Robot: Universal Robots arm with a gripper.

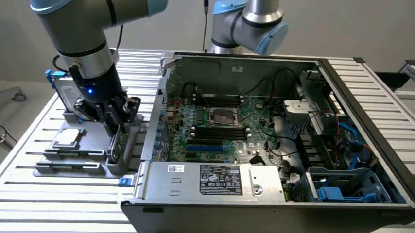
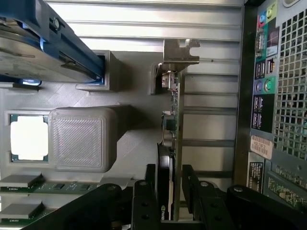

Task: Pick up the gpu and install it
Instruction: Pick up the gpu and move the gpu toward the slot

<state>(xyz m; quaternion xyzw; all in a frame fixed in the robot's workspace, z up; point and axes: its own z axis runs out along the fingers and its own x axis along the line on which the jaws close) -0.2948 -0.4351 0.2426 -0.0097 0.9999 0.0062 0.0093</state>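
A plain, pale grey wall (image 1: pixel 350 24) stands behind the scene, matt and bare. The light is soft and even and throws only faint shadows. Below it stretches a silver counter (image 1: pixel 39 204) of ribbed aluminium slats, its long grooves catching a dull sheen. Past the counter's edge on the exterior view's left lies a smooth light grey floor (image 1: pixel 13 114). A small dark castor wheel (image 1: pixel 19 95) rests there, and a thin black cable (image 1: pixel 5 138) curves nearby.

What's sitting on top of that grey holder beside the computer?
On the grey holder are the gpu standing on edge, a hard drive in a blue frame, a processor chip and memory sticks. The open gripper straddles the gpu, covering part of it.
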